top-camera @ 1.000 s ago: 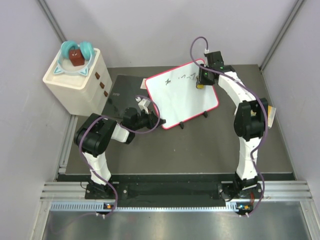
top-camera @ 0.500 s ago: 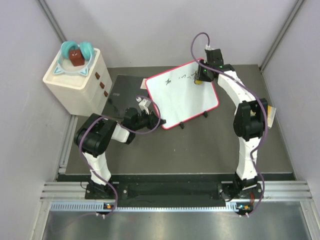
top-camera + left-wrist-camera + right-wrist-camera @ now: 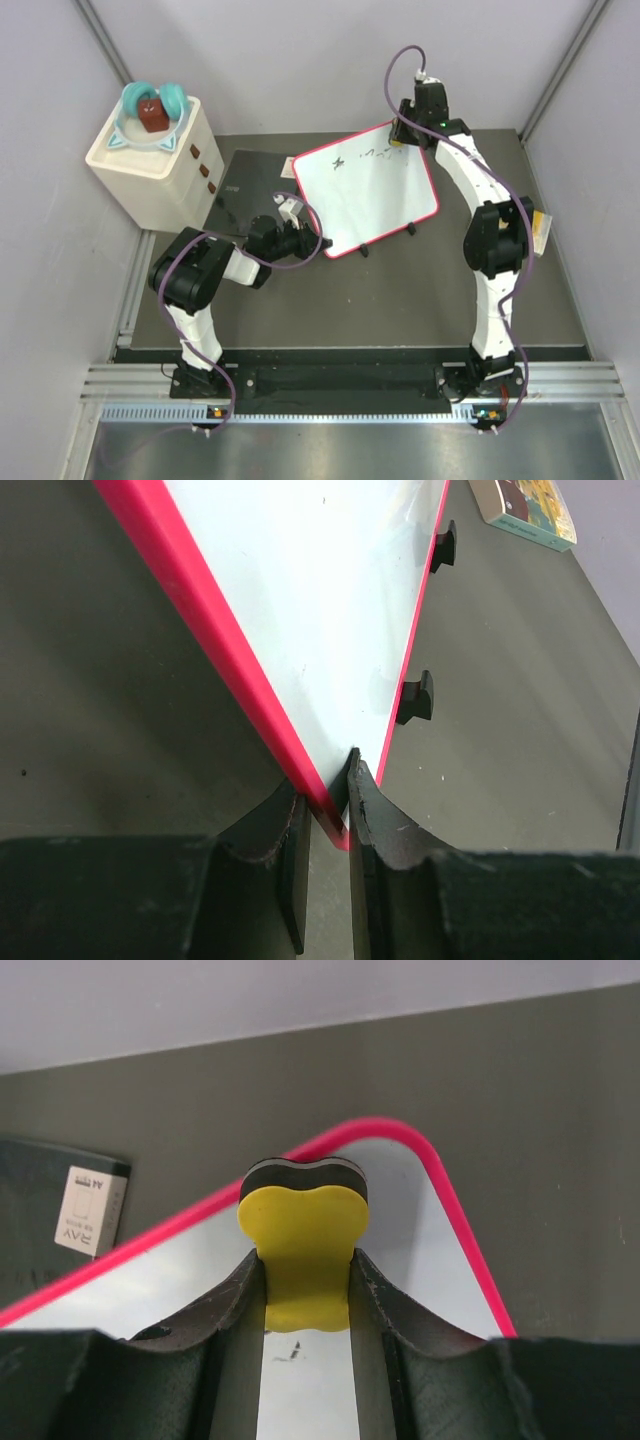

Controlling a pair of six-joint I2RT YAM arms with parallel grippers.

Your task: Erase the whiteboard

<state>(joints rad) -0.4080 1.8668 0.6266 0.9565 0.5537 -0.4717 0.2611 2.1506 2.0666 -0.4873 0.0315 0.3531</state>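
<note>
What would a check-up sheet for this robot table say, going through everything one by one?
Surface: dark grey table.
Job's things: whiteboard, black scribbles near its far edge; yellow eraser over its far corner.
Clutter: dark slab left of the whiteboard; white drawer box; booklet at right.
End effectors: left end effector shut on the whiteboard's near corner; right end effector shut on the eraser.
Cables: purple cables along both arms.
Surroundings: pale walls; teal headphones and a brown box on the white drawer box.
</note>
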